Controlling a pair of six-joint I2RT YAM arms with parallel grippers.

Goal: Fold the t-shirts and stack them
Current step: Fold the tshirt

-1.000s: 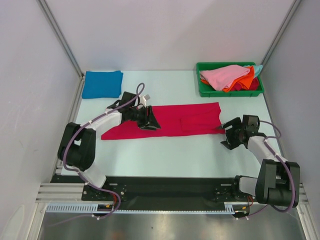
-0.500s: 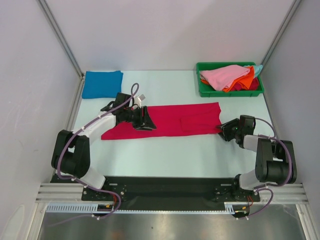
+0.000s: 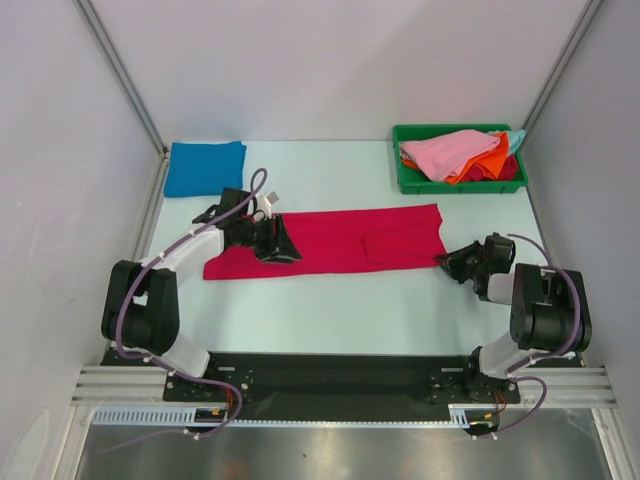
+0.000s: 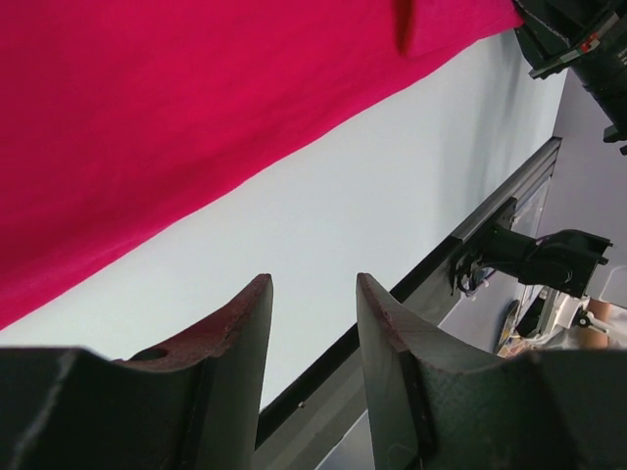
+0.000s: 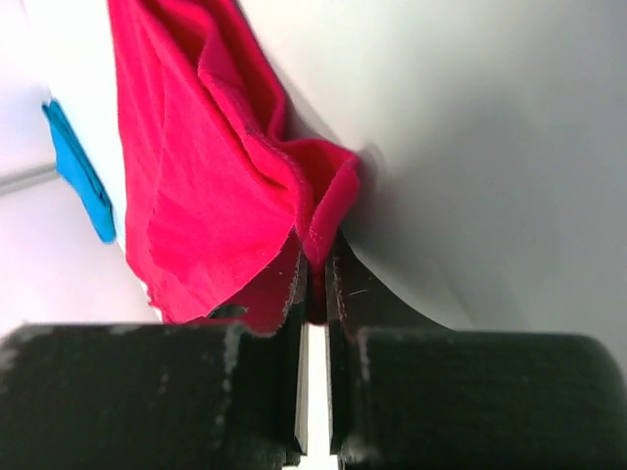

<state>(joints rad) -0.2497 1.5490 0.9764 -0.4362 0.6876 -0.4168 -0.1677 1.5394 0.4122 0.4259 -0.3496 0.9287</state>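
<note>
The crimson t-shirt [image 3: 360, 240] lies spread as a long strip across the middle of the table. My right gripper [image 3: 447, 261] sits low at the shirt's near right corner. In the right wrist view my right gripper [image 5: 315, 262] is shut on a bunched fold of that crimson t-shirt [image 5: 196, 166]. My left gripper [image 3: 278, 243] rests over the shirt's left part. In the left wrist view my left gripper [image 4: 313, 282] stands open with nothing between its fingers, and the crimson t-shirt [image 4: 167, 108] fills the frame's upper left. A folded blue t-shirt [image 3: 205, 168] lies at the back left.
A green bin [image 3: 450, 187] at the back right holds a pink t-shirt [image 3: 450, 150] heaped on an orange one [image 3: 490, 160]. Grey walls with metal rails close in both sides. The black base rail runs along the near edge.
My right gripper dropped to the shirt's near right corner and shut on it. My left gripper slid a little to the left over the shirt, still open.
</note>
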